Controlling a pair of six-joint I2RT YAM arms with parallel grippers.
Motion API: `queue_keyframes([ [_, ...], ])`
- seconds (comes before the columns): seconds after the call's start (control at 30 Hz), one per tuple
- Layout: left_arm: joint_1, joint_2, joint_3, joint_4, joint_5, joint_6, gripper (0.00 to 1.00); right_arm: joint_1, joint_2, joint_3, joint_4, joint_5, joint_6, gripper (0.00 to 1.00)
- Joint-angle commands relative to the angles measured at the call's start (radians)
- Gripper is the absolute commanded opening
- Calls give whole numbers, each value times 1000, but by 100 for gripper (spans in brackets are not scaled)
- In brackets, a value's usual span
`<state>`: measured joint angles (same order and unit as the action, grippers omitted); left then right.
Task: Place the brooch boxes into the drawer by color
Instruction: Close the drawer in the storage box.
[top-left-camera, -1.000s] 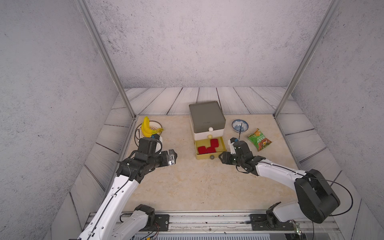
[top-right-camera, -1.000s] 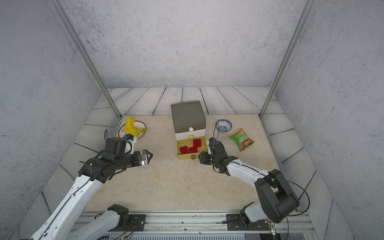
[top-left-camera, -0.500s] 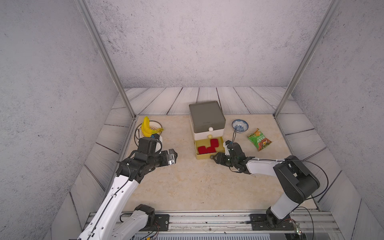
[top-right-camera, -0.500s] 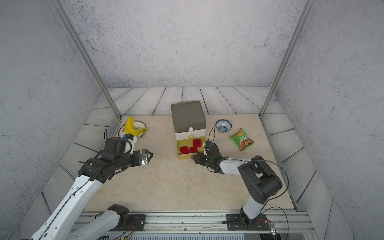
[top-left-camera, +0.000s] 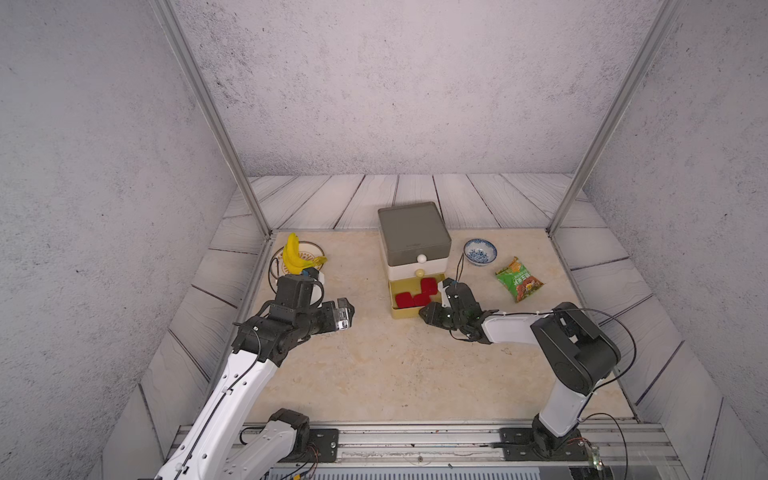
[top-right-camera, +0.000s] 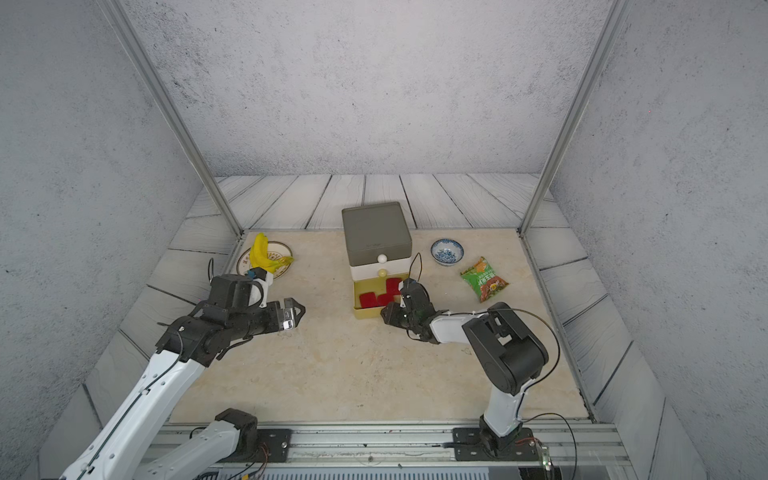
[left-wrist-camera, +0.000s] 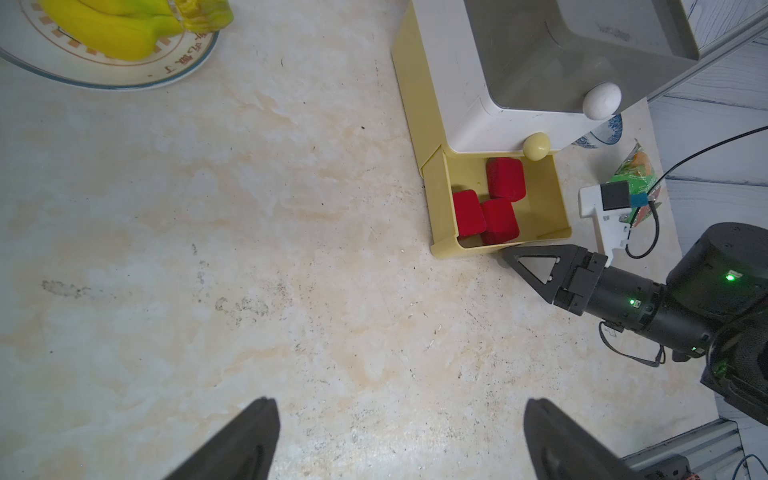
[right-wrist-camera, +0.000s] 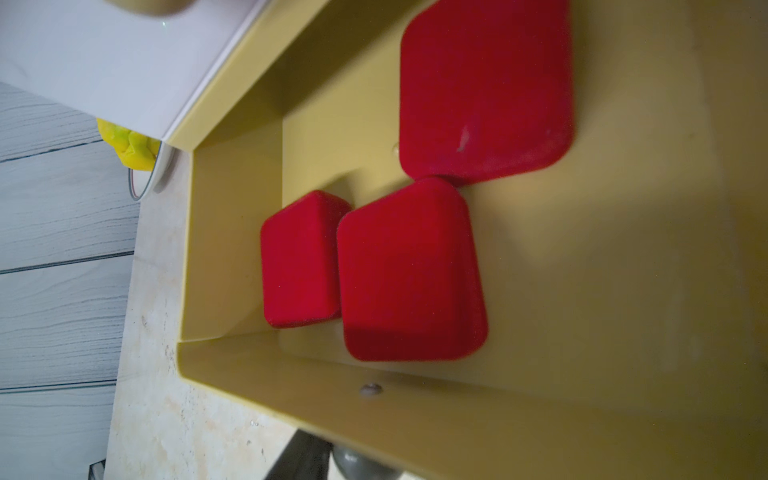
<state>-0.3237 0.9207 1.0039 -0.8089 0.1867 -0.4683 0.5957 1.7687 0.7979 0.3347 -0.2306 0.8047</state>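
The drawer (top-left-camera: 413, 232) (top-right-camera: 376, 228) stands mid-table, with its grey and white tiers pushed in. Its yellow bottom tier (top-left-camera: 405, 313) (left-wrist-camera: 440, 199) is pulled out. In it lie three red brooch boxes (top-left-camera: 428, 286) (top-left-camera: 402, 300) (left-wrist-camera: 498, 220) (right-wrist-camera: 411, 270). My right gripper (top-left-camera: 428, 313) (top-right-camera: 388, 313) (left-wrist-camera: 511, 253) is low at the yellow tier's front wall. In the right wrist view one dark finger (right-wrist-camera: 299, 457) sits beside the grey knob (right-wrist-camera: 357, 465); the other finger is hidden. My left gripper (top-left-camera: 345, 311) (top-right-camera: 297, 311) (left-wrist-camera: 401, 403) hovers open over bare table, left of the drawer.
A plate (top-left-camera: 318, 251) with bananas (top-left-camera: 293, 257) sits at the back left, close behind my left wrist. A blue-and-white bowl (top-left-camera: 480, 251) and a green snack packet (top-left-camera: 519, 279) lie right of the drawer. Metal posts stand at the back corners.
My right gripper has slid left to the front of the yellow tier, and its elbow has swung in behind it. The left arm has not moved.
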Motion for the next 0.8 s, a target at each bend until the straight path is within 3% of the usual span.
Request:
queue_keyframes([
  [0.0, -6, -13, 20, -15, -13, 13, 98, 6, 11, 19, -5, 30, 5, 42],
  [0.07, -6, -13, 18, -15, -13, 15, 98, 7, 13, 17, 0, 39, 7, 39],
  [0.2, -6, -13, 19, -16, -18, 17, 98, 7, 12, 17, 2, 62, 15, 19],
  [0.33, -6, -15, 17, -19, -22, 18, 98, 7, -4, 18, -17, 100, 8, 10],
  [0.77, -5, 15, 22, -19, -43, 38, 98, -32, 0, 165, -136, 185, -125, 7],
])
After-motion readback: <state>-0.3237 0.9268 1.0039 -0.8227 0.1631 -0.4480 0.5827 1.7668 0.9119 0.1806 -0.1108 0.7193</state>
